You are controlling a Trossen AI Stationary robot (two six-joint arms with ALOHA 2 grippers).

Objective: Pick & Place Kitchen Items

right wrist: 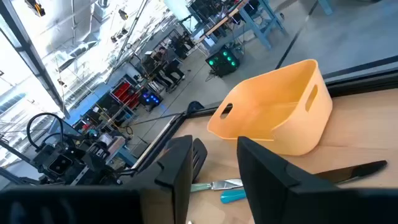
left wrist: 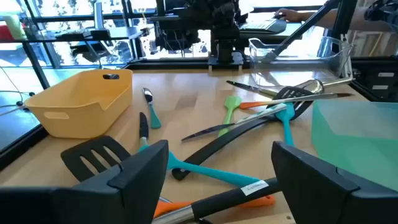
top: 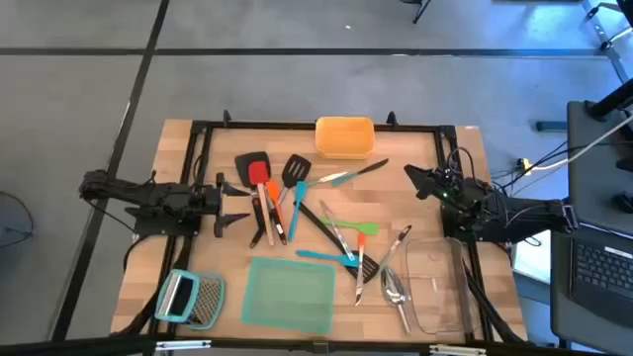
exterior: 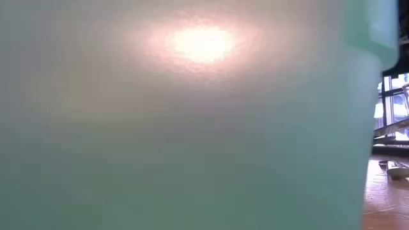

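The kitchen items lie in a loose heap at the table's middle: a black turner (top: pixel 247 163), a red turner (top: pixel 259 175), a slotted black turner (top: pixel 297 170), a teal spatula (top: pixel 326 257), a green spatula (top: pixel 362 228) and silver spoons (top: pixel 394 287). My left gripper (top: pixel 235 206) is open at the heap's left side. Its fingers stand just left of the turners, and I see no touch. My right gripper (top: pixel 413 178) is open above the table's right part with nothing between its fingers (right wrist: pixel 177 168).
An orange container (top: pixel 344 136) stands at the far edge and a teal container (top: pixel 290 294) at the near edge. A clear container (top: pixel 435 287) is at the near right and a grater (top: pixel 190 299) at the near left. The teal container's wall (exterior: pixel 192 128) fills the low view.
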